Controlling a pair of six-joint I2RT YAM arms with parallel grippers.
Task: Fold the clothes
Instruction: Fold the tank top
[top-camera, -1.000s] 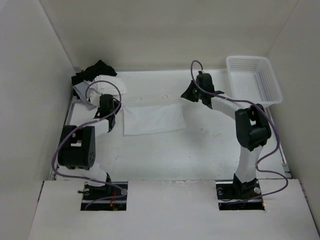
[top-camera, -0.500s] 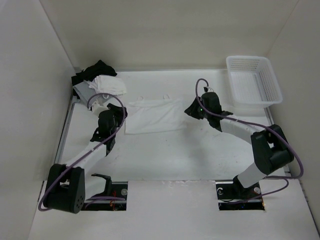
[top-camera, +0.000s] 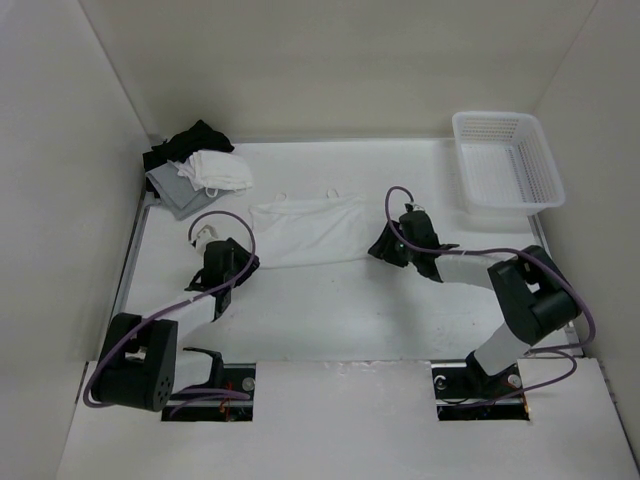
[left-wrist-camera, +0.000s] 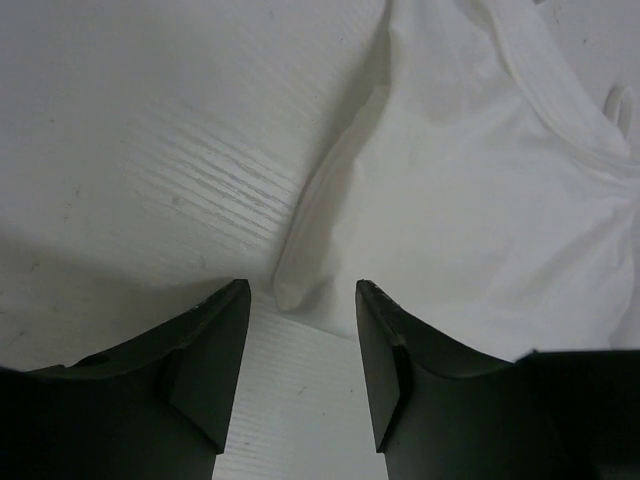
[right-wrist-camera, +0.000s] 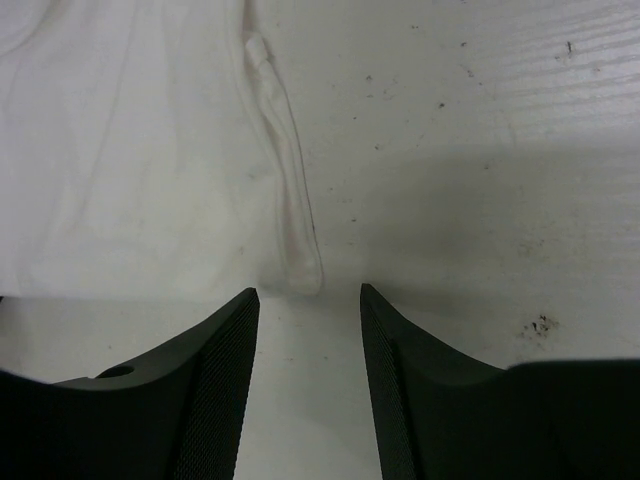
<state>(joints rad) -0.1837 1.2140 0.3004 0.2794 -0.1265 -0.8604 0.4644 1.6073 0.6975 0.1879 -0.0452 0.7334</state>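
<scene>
Top (top-camera: 308, 231) lies flat on the table (top-camera: 330, 300) between the arms, straps at its far edge. Each near corner sits just ahead of a gripper: the left gripper (left-wrist-camera: 303, 290) and the right gripper (right-wrist-camera: 308, 292) both stand partly parted and hold nothing. The fabric is thin and its side hems are rolled, so a pinch may catch only one layer or push the corner along, bunching it. Uneven lifts by the two arms would skew the fold. The basket (top-camera: 505, 160), far right, looks empty. The heap (top-camera: 195, 165) lies loose at the far left.
</scene>
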